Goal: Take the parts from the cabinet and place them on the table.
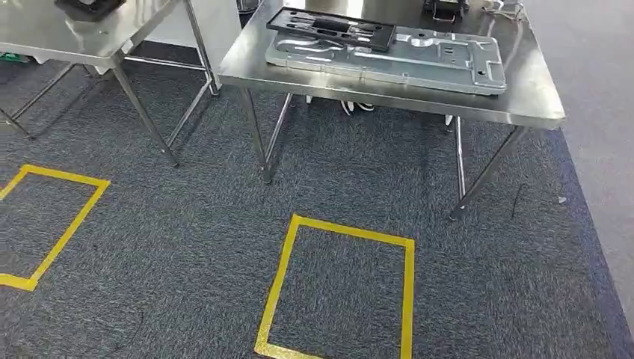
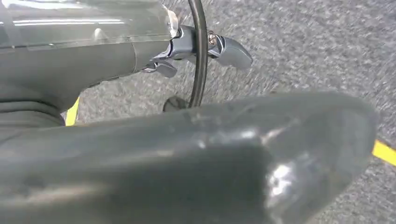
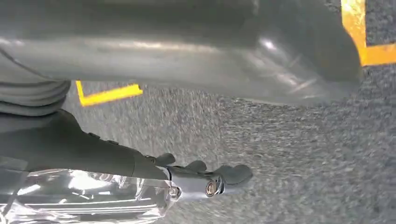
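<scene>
Over grey carpet [image 2: 327, 42], both hands [image 2: 205, 51] [image 3: 205, 179] hang empty, fingers extended

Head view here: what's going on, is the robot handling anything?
Nothing is visibly being handled. The head view looks down at a steel table bearing a large grey metal panel with a black tray partly on top of it, and a yellow taped square on the carpet in front. The left hand and right hand hang over the carpet; whether the fingers grip anything is unclear.
</scene>
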Action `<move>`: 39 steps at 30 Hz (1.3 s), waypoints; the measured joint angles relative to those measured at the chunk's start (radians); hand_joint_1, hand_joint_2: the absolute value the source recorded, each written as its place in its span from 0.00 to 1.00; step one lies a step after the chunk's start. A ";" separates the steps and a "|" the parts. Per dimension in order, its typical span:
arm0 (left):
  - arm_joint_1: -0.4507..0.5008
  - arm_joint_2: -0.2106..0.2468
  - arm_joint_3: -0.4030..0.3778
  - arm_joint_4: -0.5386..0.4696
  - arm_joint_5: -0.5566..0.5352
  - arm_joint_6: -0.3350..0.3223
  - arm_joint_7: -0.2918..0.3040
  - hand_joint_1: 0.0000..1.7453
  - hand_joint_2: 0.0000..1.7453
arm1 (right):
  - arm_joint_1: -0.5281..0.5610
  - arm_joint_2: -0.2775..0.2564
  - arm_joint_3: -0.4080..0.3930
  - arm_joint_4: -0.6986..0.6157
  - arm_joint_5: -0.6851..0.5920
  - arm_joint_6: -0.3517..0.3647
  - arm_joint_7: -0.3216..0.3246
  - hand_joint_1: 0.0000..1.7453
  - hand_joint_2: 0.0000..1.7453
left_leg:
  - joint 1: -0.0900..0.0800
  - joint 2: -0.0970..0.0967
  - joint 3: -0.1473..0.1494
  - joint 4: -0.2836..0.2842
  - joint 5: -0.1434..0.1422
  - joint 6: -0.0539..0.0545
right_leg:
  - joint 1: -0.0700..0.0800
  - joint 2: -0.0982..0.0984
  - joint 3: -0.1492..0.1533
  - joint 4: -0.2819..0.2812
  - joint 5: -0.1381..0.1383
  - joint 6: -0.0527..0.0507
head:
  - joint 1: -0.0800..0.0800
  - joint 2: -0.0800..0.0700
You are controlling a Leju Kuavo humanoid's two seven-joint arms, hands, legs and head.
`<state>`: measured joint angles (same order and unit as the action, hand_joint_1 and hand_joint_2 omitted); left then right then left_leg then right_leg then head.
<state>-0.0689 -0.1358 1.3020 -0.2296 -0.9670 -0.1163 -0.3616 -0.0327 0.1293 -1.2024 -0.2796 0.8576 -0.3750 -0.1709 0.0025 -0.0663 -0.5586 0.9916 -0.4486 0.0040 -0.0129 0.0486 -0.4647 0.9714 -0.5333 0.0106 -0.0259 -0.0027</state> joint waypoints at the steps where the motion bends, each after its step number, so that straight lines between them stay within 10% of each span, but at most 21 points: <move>1: 0.001 0.000 0.000 0.000 0.000 0.002 0.000 0.00 0.00 | 0.000 0.001 0.000 0.002 0.000 0.000 0.003 0.00 0.00 | 0.001 0.002 -0.007 0.009 -0.006 -0.003 | -0.011 -0.015 -0.001 -0.010 0.008 -0.013 | 0.000 0.000; 3: 0.004 -0.002 0.000 0.000 0.000 0.003 0.002 0.00 0.00 | 0.001 0.001 0.000 0.003 0.000 0.000 0.005 0.00 0.00 | 0.004 0.047 -0.048 0.099 -0.074 -0.011 | -0.007 -0.038 -0.006 -0.010 0.013 -0.029 | -0.001 0.000; 5: 0.002 -0.002 0.000 0.000 0.000 0.010 0.010 0.00 0.00 | 0.005 0.001 0.000 0.006 0.000 0.005 0.006 0.00 0.00 | 0.008 0.053 -0.114 0.254 -0.151 -0.021 | -0.003 -0.065 -0.015 -0.007 0.015 -0.032 | -0.001 0.000; 7: 0.007 -0.002 0.001 0.000 0.000 0.030 0.035 0.00 0.00 | 0.005 0.000 0.000 0.007 0.000 0.026 0.007 0.00 0.00 | 0.011 0.058 -0.134 0.322 -0.158 -0.026 | 0.000 -0.090 -0.022 -0.001 0.015 -0.032 | -0.001 0.000; 10: 0.010 -0.002 0.003 0.000 -0.003 0.056 0.060 0.00 0.00 | 0.004 0.002 0.000 0.008 0.002 0.042 0.013 0.00 0.00 | 0.012 0.083 -0.013 0.120 -0.055 -0.024 | 0.000 -0.121 -0.024 0.008 0.011 -0.026 | -0.001 0.000; 11: 0.008 -0.002 0.005 0.000 -0.003 0.064 0.067 0.00 0.00 | 0.004 0.003 0.000 0.008 0.003 0.043 0.014 0.00 0.00 | 0.010 0.122 0.036 0.035 -0.043 -0.019 | 0.002 -0.131 -0.023 0.012 0.008 -0.022 | -0.001 0.000; 16: 0.011 -0.006 0.016 0.000 -0.012 0.090 0.101 0.00 0.00 | -0.008 0.010 0.000 0.011 0.004 0.048 0.016 0.00 0.00 | 0.004 0.101 0.030 0.006 -0.042 0.015 | 0.012 -0.169 -0.021 0.015 0.004 0.006 | 0.000 0.000; 18: 0.010 -0.011 0.017 0.000 -0.014 0.095 0.104 0.00 0.00 | -0.004 0.013 0.000 0.013 0.005 0.050 0.017 0.00 0.00 | 0.007 0.085 0.028 0.001 -0.031 0.031 | 0.002 -0.077 -0.050 0.082 -0.050 0.018 | 0.000 0.000; 21: 0.007 -0.011 0.017 0.000 -0.017 0.102 0.110 0.00 0.00 | 0.004 0.013 0.000 0.015 0.009 0.053 0.023 0.00 0.00 | 0.004 0.053 0.015 0.003 -0.025 0.038 | 0.000 -0.052 -0.162 0.304 -0.149 0.022 | 0.000 0.000; 23: 0.011 -0.010 0.017 0.000 -0.018 0.104 0.110 0.00 0.00 | 0.005 0.014 0.000 0.016 0.018 0.054 0.027 0.00 0.00 | 0.003 0.029 0.014 0.005 -0.024 0.037 | 0.000 -0.052 -0.167 0.302 -0.110 0.021 | 0.000 0.000; 25: 0.010 -0.010 0.017 0.000 -0.022 0.105 0.104 0.00 0.00 | 0.006 0.015 0.000 0.016 0.027 0.059 0.028 0.00 0.00 | 0.003 0.001 0.015 0.009 -0.023 0.035 | -0.001 -0.034 -0.097 0.146 -0.010 0.014 | 0.000 0.000; 27: 0.007 -0.010 0.017 0.000 -0.028 0.105 0.098 0.00 0.00 | 0.007 0.015 0.000 0.017 0.031 0.061 0.031 0.00 0.00 | 0.000 -0.019 0.008 0.015 -0.023 0.028 | -0.003 0.043 -0.052 0.041 0.013 0.002 | 0.000 0.000; 31: 0.008 -0.008 0.017 0.000 -0.029 0.105 0.094 0.00 0.00 | 0.005 0.018 0.000 0.017 0.034 0.062 0.031 0.00 0.00 | 0.002 -0.067 -0.013 0.014 -0.012 -0.003 | -0.004 0.005 -0.051 0.022 0.021 -0.015 | 0.000 0.000; 34: 0.007 -0.005 0.017 0.000 -0.030 0.106 0.091 0.00 0.00 | 0.007 0.024 0.000 0.018 0.035 0.065 0.031 0.00 0.00 | 0.004 0.042 -0.064 0.134 -0.090 -0.010 | -0.006 -0.037 -0.045 0.011 0.026 -0.034 | -0.003 0.000; 37: 0.003 -0.005 0.017 0.000 -0.029 0.107 0.085 0.00 0.00 | 0.012 0.024 0.000 0.018 0.036 0.066 0.031 0.00 0.00 | 0.011 0.058 -0.156 0.327 -0.160 -0.022 | -0.002 -0.084 -0.045 0.014 0.022 -0.035 | -0.003 0.000; 39: 0.006 -0.002 0.017 0.000 -0.031 0.106 0.083 0.00 0.00 | 0.011 0.025 0.000 0.018 0.035 0.074 0.027 0.00 0.00 | 0.012 0.065 -0.114 0.254 -0.104 -0.024 | -0.002 -0.111 -0.044 0.018 0.016 -0.031 | -0.003 0.000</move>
<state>-0.0632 -0.1381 1.3191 -0.2300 -0.9979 -0.0099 -0.2789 -0.0221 0.1545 -1.2024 -0.2617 0.8930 -0.3010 -0.1435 0.0143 -0.0015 -0.6727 1.2458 -0.5522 -0.0195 -0.0148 -0.0621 -0.5084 0.9892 -0.5170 -0.0202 -0.0286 -0.0027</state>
